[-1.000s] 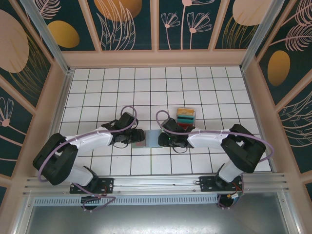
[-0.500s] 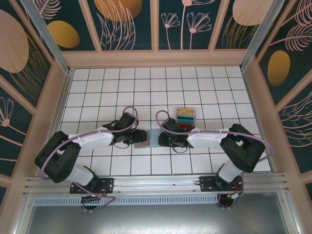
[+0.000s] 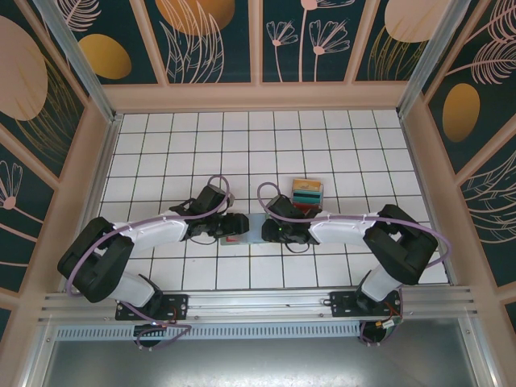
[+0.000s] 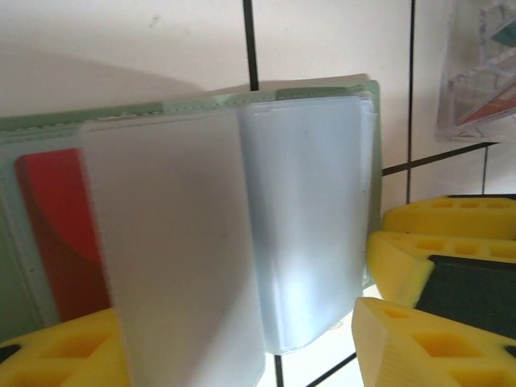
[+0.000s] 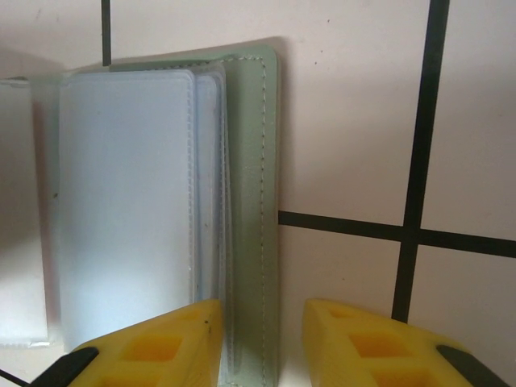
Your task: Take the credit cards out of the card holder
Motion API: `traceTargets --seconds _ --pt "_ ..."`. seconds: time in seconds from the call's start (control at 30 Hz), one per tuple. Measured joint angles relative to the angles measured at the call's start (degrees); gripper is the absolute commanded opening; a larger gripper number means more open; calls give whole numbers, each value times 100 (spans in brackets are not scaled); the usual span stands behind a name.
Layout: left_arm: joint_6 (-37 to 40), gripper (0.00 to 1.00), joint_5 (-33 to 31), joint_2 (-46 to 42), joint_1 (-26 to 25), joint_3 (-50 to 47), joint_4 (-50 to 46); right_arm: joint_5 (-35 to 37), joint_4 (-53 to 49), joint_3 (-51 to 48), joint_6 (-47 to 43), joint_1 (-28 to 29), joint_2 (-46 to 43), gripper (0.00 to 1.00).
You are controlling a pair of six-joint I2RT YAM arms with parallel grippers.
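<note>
You have the card holder (image 3: 251,230) flat on the desk (image 3: 161,145) between left arm (image 3: 153,230) and right arm (image 3: 347,227); a tray (image 3: 307,193) sits just behind.

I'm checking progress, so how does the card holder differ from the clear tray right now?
The card holder is grey-green with pale sleeves and lies open flat; the clear tray is see-through and sits farther back. The card holder shows one red card in a sleeve; the clear tray holds several, teal and yellow-gold among them. Both rest on the tiled table and carry cards.
</note>
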Motion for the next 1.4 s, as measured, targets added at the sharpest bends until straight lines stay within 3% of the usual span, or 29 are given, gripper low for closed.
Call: traceTargets --seconds 0.1,0.2,0.6,0.9,1.07,1.4 --pt "7 82 81 0 0 0 33 0 0 0 0 0 0 34" --pt "9 86 103 -13 0 0 37 2 0 0 0 0 -2 34" --pt "-7 66 413 -269 0 109 166 11 -13 11 20 0 -4 34" --pt "59 50 811 44 -133 389 348 4 90 -227 175 -225 -299 35" --pt "96 39 503 -9 -142 389 210 4 92 -232 177 -280 -442 36" --pt "120 30 -149 -549 306 114 -157 -109 96 131 129 -330 -463 36"
